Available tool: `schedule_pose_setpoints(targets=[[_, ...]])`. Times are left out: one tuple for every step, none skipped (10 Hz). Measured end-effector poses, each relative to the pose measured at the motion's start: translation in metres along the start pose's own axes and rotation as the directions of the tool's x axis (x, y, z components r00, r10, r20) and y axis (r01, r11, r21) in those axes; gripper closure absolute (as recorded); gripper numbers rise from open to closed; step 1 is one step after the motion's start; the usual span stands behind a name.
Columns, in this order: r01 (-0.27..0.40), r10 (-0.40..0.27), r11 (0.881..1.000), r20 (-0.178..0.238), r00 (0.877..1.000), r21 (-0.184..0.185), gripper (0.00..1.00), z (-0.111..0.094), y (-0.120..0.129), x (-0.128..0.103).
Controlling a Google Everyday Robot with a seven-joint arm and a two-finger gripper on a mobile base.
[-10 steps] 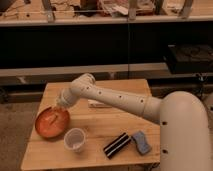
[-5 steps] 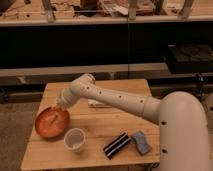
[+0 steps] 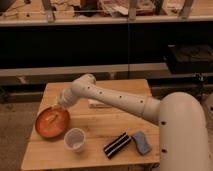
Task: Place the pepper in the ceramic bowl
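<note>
The orange-red ceramic bowl sits at the left edge of the wooden table. A small pale orange elongated shape, the pepper, lies inside the bowl near its middle. My gripper is at the end of the white arm, just above the bowl's far right rim and pointing down toward it. The arm reaches in from the right across the table.
A small white translucent cup stands just right of the bowl, near the front. A black striped object and a blue-grey object lie at the front right. A flat white item lies under the arm. Dark shelving stands behind the table.
</note>
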Motion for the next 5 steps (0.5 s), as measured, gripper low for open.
schedule_pose_setpoints(targets=[[0.0,0.0,1.0,-0.001,1.0,0.001,0.74,0.0,-0.0001,0.0004],[-0.002,0.002,1.0,-0.001,1.0,0.003,0.65,0.0008,0.0005,0.0008],[-0.004,0.004,1.0,-0.002,1.0,0.006,0.59,0.0008,0.0006,0.0018],[-0.005,0.005,1.0,-0.002,1.0,0.007,0.58,0.0013,0.0009,0.0022],[-0.006,0.006,1.0,-0.003,1.0,0.009,0.58,0.0018,0.0014,0.0025]])
